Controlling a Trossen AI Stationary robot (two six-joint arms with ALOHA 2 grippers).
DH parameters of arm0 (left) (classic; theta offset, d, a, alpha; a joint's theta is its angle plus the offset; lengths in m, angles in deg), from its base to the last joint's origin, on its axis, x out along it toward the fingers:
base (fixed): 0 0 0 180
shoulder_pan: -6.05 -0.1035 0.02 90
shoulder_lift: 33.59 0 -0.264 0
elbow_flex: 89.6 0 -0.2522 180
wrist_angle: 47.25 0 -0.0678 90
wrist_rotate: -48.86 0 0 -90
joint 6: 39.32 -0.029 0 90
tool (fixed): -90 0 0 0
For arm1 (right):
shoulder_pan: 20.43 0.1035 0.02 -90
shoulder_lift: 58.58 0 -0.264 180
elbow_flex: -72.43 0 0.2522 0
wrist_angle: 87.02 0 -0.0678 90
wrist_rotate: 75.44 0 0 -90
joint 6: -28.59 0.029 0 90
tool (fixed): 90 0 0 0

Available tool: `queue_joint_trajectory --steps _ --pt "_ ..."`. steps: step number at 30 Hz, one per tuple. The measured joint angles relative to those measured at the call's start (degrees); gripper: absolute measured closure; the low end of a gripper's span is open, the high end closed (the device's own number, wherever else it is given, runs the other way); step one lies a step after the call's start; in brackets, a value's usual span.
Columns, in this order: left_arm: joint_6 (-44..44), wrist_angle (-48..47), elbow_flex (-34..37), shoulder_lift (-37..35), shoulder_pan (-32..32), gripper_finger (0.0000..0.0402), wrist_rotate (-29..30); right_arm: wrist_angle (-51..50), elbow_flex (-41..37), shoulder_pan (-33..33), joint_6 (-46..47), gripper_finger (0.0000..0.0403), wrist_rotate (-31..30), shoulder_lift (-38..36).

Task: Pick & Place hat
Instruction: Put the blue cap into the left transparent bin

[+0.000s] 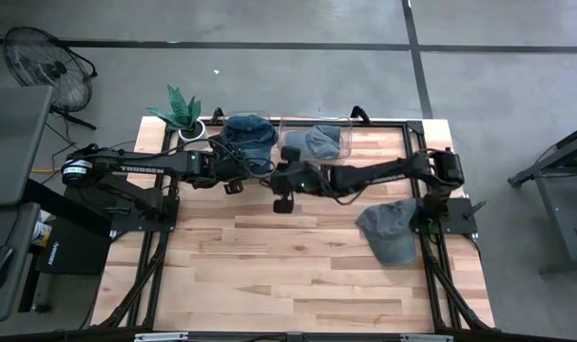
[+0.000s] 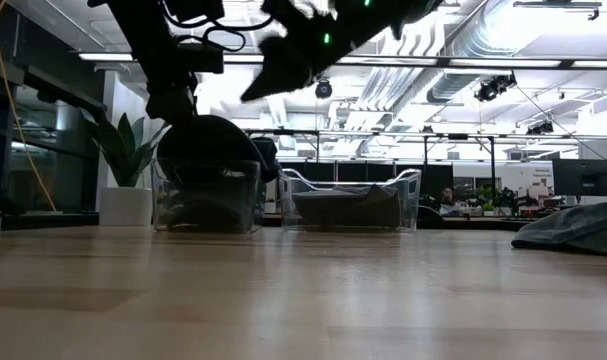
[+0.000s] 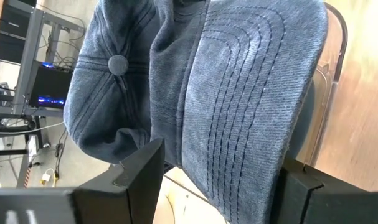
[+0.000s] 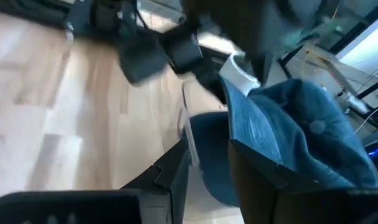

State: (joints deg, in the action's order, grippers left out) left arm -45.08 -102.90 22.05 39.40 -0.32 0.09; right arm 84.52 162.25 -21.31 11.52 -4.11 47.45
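A blue denim hat [image 1: 248,136] sits over the left clear bin [image 2: 208,195] at the table's far side, its brim between the fingers of my left gripper [image 3: 223,180]. In the high view my left gripper [image 1: 239,163] stands just near of this hat. A grey hat [image 1: 318,142] lies inside the second clear bin [image 1: 317,128]. A grey-green hat [image 1: 393,233] lies flat on the table at the right. My right gripper [image 1: 278,180] hovers right of the blue hat, fingers a little apart with nothing between them [image 4: 208,149]. My left gripper has the blue hat's brim [image 3: 195,177] between its two fingers, one finger at each side edge of the brim. The fingers slant down from the table's left-near side. The crown [image 3: 114,68] lies beyond the fingertips, over the bin; whether it rests on the bin I cannot tell.
A potted plant [image 1: 185,114] stands at the table's far left corner beside the bins. A floor fan [image 1: 48,59] stands off the table at the far left. Bare wood spreads over the near half of the table [image 1: 288,275].
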Motion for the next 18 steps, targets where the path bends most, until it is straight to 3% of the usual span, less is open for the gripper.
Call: queue_joint_trajectory --steps 4,11,14,18 --pt "0.00 -0.10 0.00 0.00 0.00 0.0184 0.02 1.90 -0.03 -2.29 -2.74 0.0296 3.89 2.97" --pt "0.00 -0.13 0.00 -0.02 0.00 0.0184 0.02 7.65 -0.05 -2.87 -4.86 0.0306 2.57 5.67" --pt "0.00 -0.13 0.00 -0.02 0.00 0.0184 0.04 8.14 -0.05 -3.15 -4.98 0.0331 3.43 5.67" --pt "0.02 -0.15 0.00 -0.02 0.00 0.0184 0.08 7.39 -0.05 -4.09 -4.45 0.0387 9.16 5.67"
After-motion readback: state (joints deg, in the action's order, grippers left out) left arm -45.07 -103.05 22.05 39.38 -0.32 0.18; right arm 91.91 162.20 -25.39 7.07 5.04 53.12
